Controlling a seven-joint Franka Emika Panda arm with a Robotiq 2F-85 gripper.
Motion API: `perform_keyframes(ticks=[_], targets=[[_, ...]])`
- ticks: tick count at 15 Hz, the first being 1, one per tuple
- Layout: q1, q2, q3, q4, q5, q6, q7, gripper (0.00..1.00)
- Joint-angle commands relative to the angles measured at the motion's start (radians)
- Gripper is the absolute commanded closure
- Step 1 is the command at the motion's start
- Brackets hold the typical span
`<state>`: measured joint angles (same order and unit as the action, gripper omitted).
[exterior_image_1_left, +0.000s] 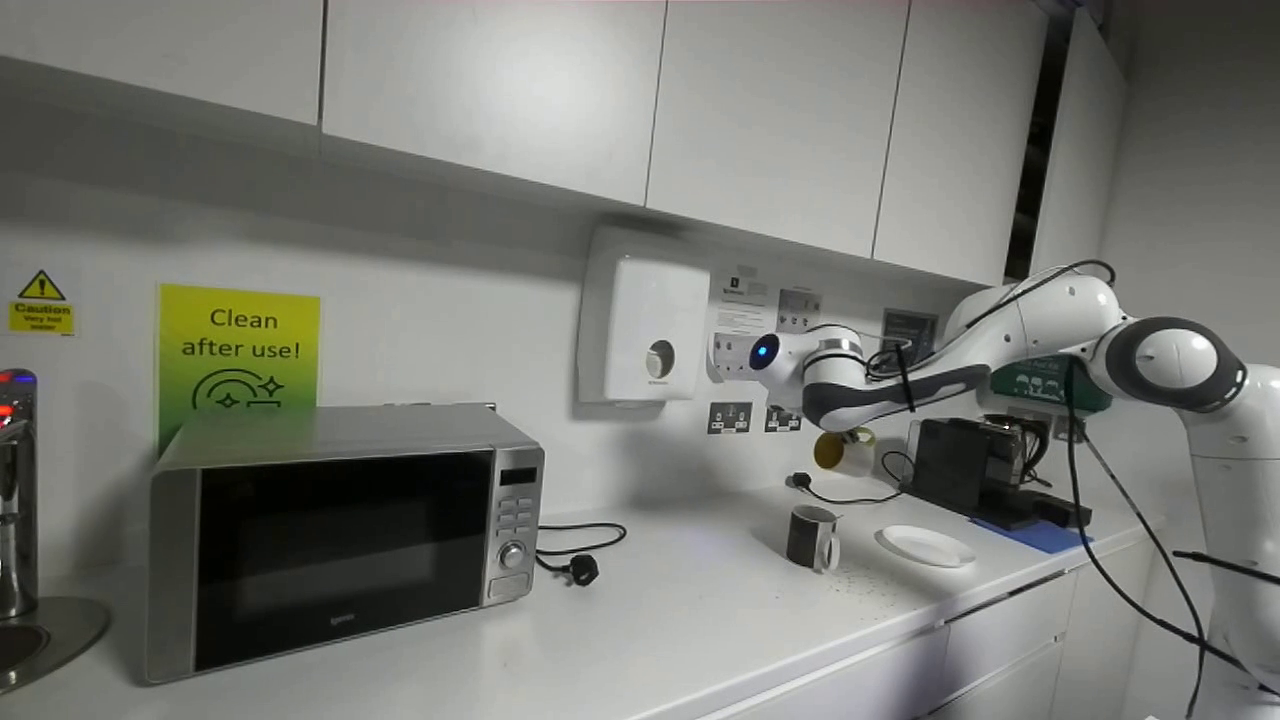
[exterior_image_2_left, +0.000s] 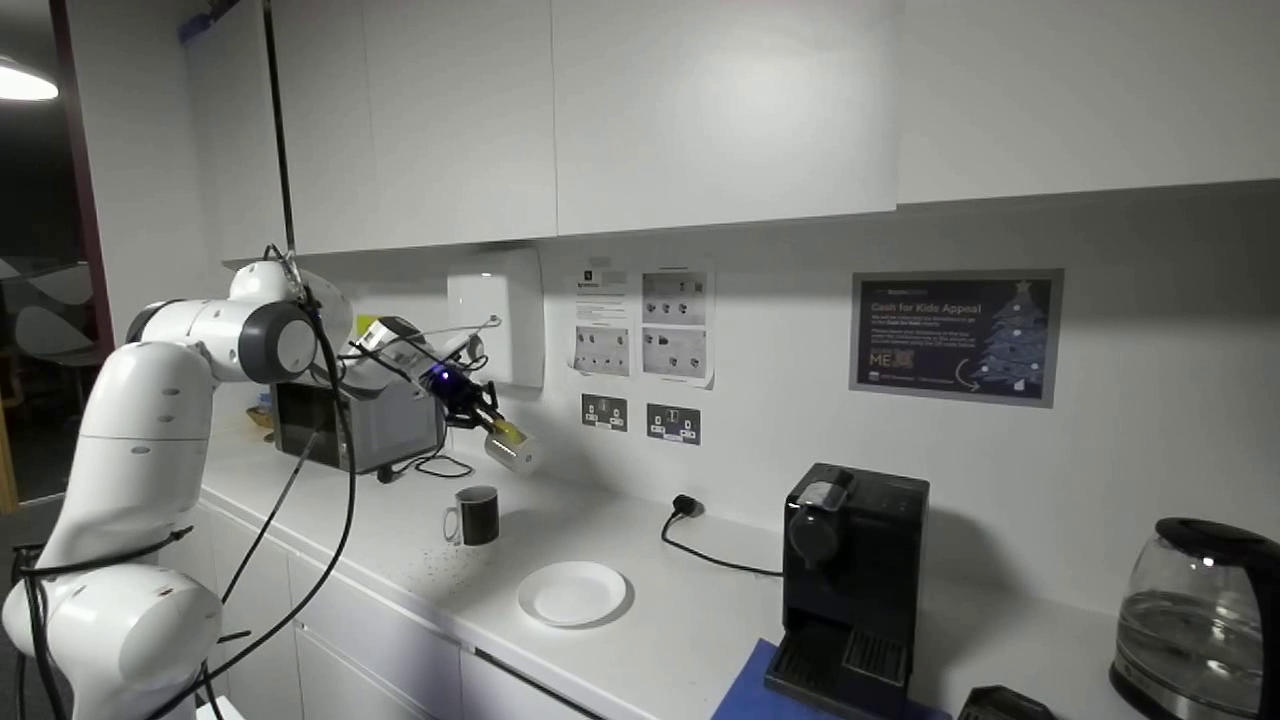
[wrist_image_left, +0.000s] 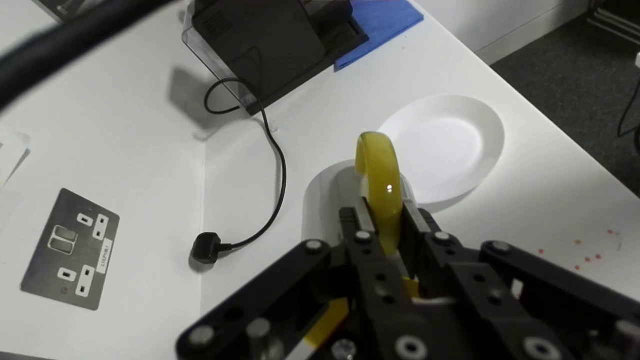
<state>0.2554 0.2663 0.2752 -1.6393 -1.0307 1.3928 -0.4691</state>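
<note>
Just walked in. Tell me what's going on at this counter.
A robot arm has its gripper shut on the yellow handle of a light-coloured mug, holding it tilted in the air above the counter. A dark mug stands upright on the counter, near a white plate. A microwave and a coffee machine stand on the same counter.

Legible to me in an exterior view: "Caution Very hot water" on a yellow sign (exterior_image_1_left: 42, 305); "Clean after use!" on a green-yellow notice (exterior_image_1_left: 240, 335). In an exterior view: "Cash for Kids Appeal" and "ME" on a dark poster (exterior_image_2_left: 955, 338). Microwave (exterior_image_1_left: 345, 540) brand mark (exterior_image_1_left: 342, 619), socket label (wrist_image_left: 104, 255), printed sheets (exterior_image_2_left: 677, 330): too small for me to read surely.
</note>
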Motion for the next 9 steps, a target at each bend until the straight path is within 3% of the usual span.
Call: perform_keyframes(ticks=[1,9], targets=[[-0.035,-0.099,-0.018,-0.088,0.061,0.103,0.069,0.95],[-0.08,-0.151,-0.077,-0.167,0.16,0.365,0.244,0.95]])
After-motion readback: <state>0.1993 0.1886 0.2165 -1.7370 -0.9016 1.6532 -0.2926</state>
